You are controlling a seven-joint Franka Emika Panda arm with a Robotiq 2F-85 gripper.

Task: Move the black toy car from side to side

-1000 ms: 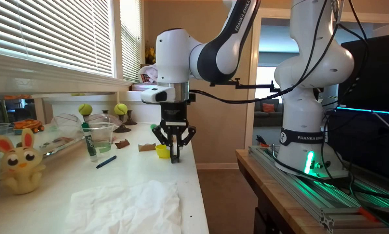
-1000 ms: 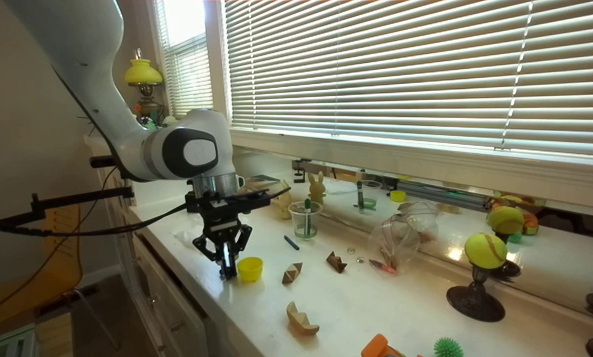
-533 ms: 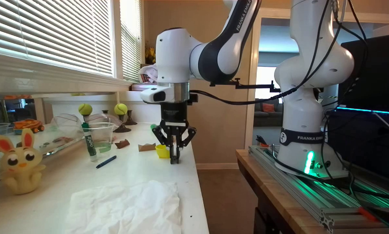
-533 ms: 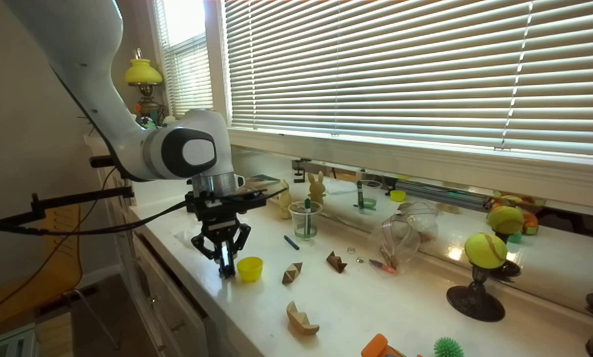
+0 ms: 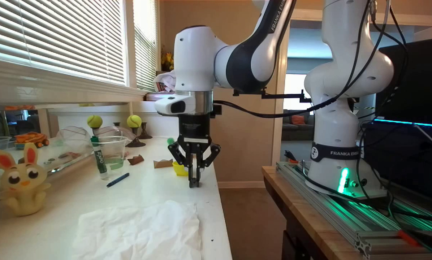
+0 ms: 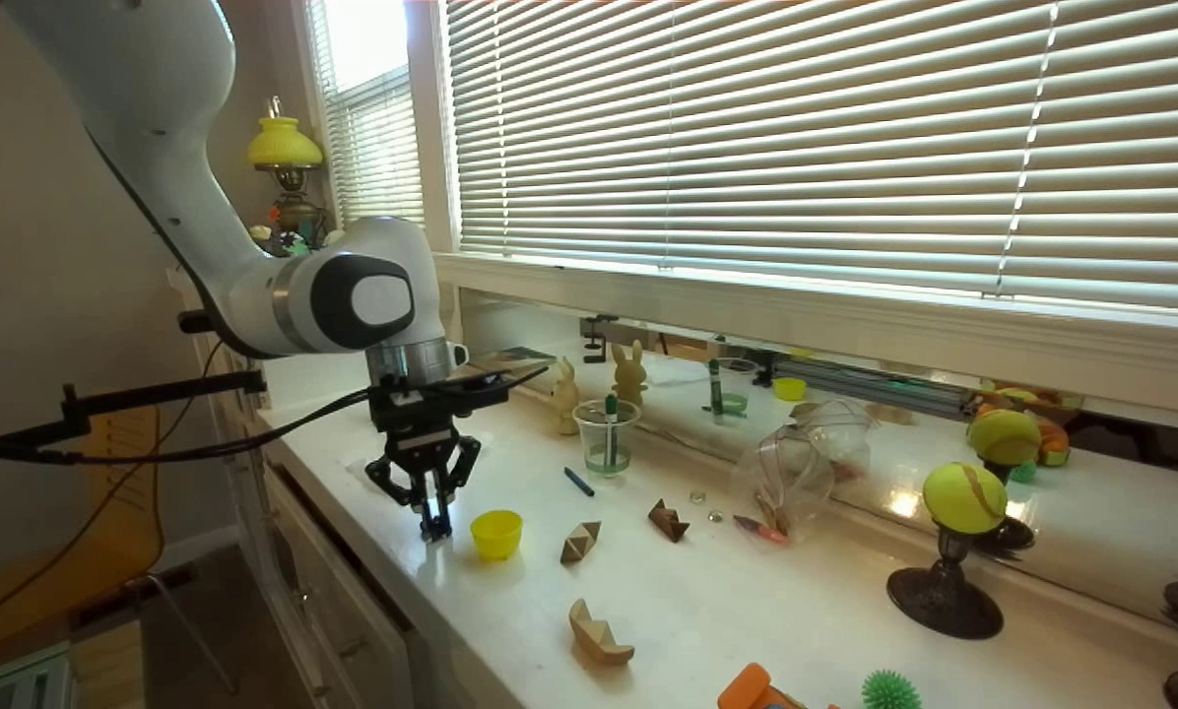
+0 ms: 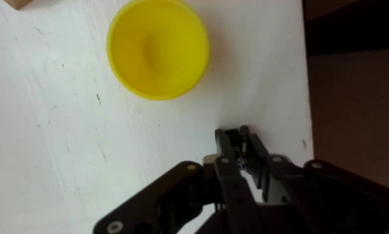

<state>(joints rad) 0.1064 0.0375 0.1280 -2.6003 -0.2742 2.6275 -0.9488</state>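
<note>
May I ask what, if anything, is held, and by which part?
The gripper seems to hold the black toy car between its fingertips; which part cannot be told.

The white arm [image 5: 250, 59] slopes down from above to an upright wrist [image 5: 194, 59]; beneath it the hand [image 5: 194, 182] points downward, knuckles [image 5: 213, 154] jutting outward on both sides, fingers [image 7: 226, 146] side by side and clamped close together

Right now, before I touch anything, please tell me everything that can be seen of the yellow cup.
The yellow cup is small, round and bright yellow, smooth and perhaps plastic, with no handle showing. It narrows toward its base. It stands upright on the white counter, near the edge; in the wrist view, its open mouth shows shaded yellow walls. The pincer is beside it, apart; only the counter visibly touches it.
</note>
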